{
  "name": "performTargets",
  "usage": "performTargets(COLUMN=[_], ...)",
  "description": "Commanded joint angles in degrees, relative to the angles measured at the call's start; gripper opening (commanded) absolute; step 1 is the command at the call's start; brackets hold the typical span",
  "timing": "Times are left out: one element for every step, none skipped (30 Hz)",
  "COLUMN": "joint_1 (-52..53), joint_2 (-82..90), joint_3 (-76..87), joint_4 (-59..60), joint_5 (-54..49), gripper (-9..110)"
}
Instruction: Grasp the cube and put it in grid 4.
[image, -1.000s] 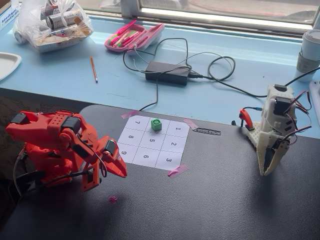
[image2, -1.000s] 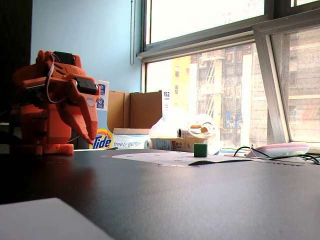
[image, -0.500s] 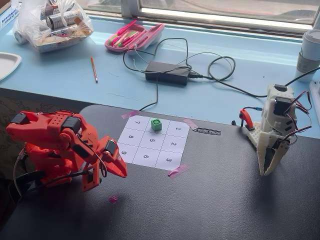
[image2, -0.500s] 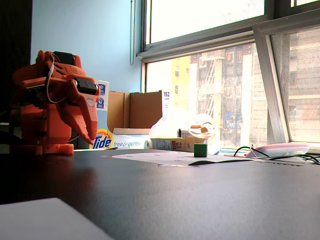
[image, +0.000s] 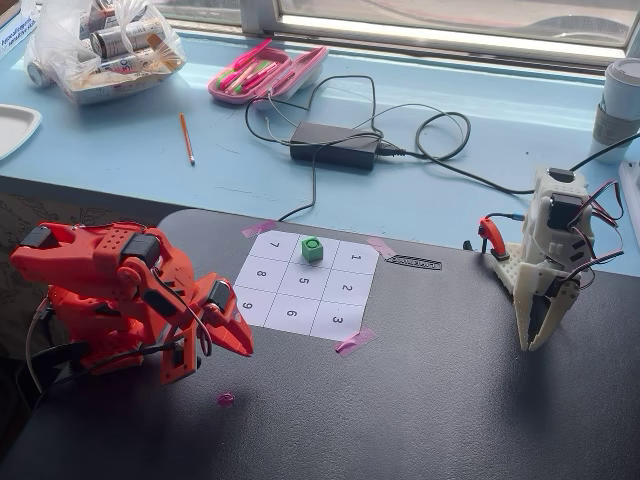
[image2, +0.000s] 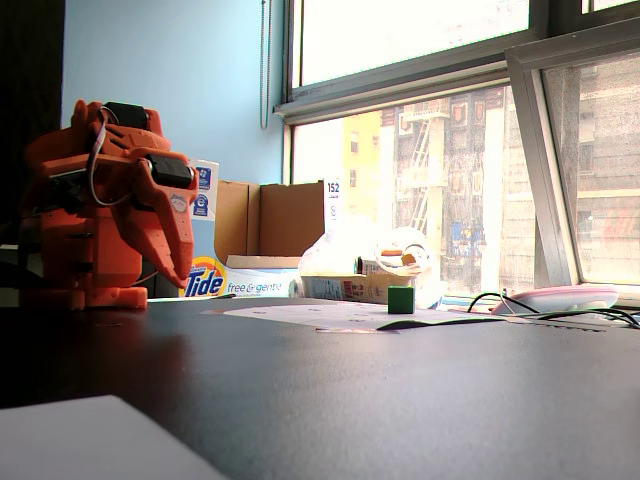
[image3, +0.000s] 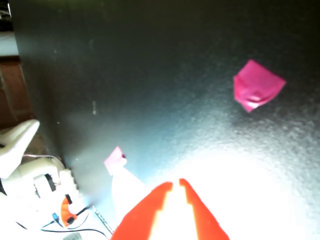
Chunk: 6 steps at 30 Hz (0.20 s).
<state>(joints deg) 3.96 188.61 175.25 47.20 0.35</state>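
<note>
On the sheet, the cube (image: 313, 249) is sitting in the top middle cell.
The gripper (image: 238, 345), nearly closed and empty, no longer needs to reach for it.

The dark counter (image: 450, 400) has a matt, finely grained finish that throws back a broad soft glare in the wrist view. On it lies the white paper grid sheet (image: 305, 285), flat and matt, held by strips of pink tape (image: 354, 342) (slightly crinkled). The small bright green cube (image: 312, 249) looks like smooth plastic. The orange arm's end effector (image3: 175, 186) is moulded plastic with a faintly ribbed, low-sheen skin. The black power brick (image: 334, 145) appears smooth and semi-gloss.
</note>
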Motion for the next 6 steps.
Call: performTargets(joint_1=[0.1, 0.1, 0.1, 0.1, 0.1, 0.1], joint_2=[0.6, 0.6, 0.6, 0.6, 0.6, 0.6], joint_3=[3.6, 3.6, 3.6, 3.6, 3.6, 3.6], joint_4=[-0.5, -0.5, -0.5, -0.5, -0.5, -0.5], joint_5=[0.3, 0.2, 0.2, 0.2, 0.2, 0.2], gripper=[0, 0, 0, 0, 0, 0])
